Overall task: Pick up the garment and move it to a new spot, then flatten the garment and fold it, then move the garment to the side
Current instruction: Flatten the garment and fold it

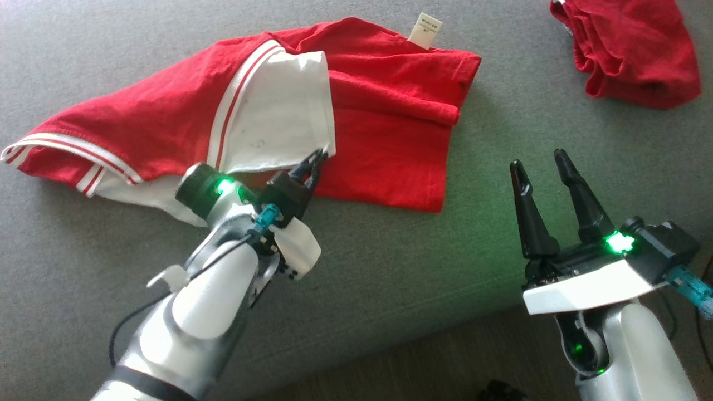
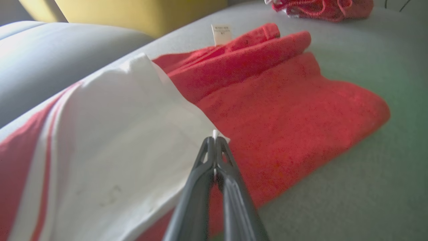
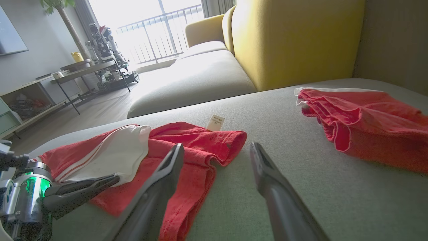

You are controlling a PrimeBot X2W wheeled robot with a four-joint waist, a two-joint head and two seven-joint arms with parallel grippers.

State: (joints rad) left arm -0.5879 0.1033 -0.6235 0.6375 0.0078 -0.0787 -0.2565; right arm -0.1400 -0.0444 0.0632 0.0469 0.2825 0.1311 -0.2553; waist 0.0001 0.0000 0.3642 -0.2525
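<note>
Site: a grey sofa seat [image 1: 390, 267] with a yellow backrest [image 3: 294, 43] behind it; brown floor [image 1: 445, 362] shows past the seat's near edge.
Garment: the garment [image 1: 390, 145] is red and lies on the sofa seat, left of centre in the head view, partly spread and partly folded over on itself.
White panel: a white panel [image 1: 273, 111] edged with red and white stripes lies over the middle of the garment, with one corner drawn up toward the left arm.
Hem: a striped hem [image 1: 67, 147] runs along the garment's far left end, flat on the seat.
Tag: a small pale tag [image 1: 425, 29] stands up from the garment's far edge; its print is too small to read.
Left gripper: the left gripper [image 1: 318, 159] is closed, its two fingers pressed together on the lower corner of the white panel. In the left wrist view a sliver of white cloth shows between the fingertips.
Right gripper: the right gripper [image 1: 537, 160] stands with its fingers spread and nothing between them, over bare seat near the near edge, apart from the garment and to its right.
Other item: a second red garment [image 1: 629, 50] lies bunched at the far right of the seat, well apart from the first and from both grippers.
Contact: the left gripper alone touches the garment.
</note>
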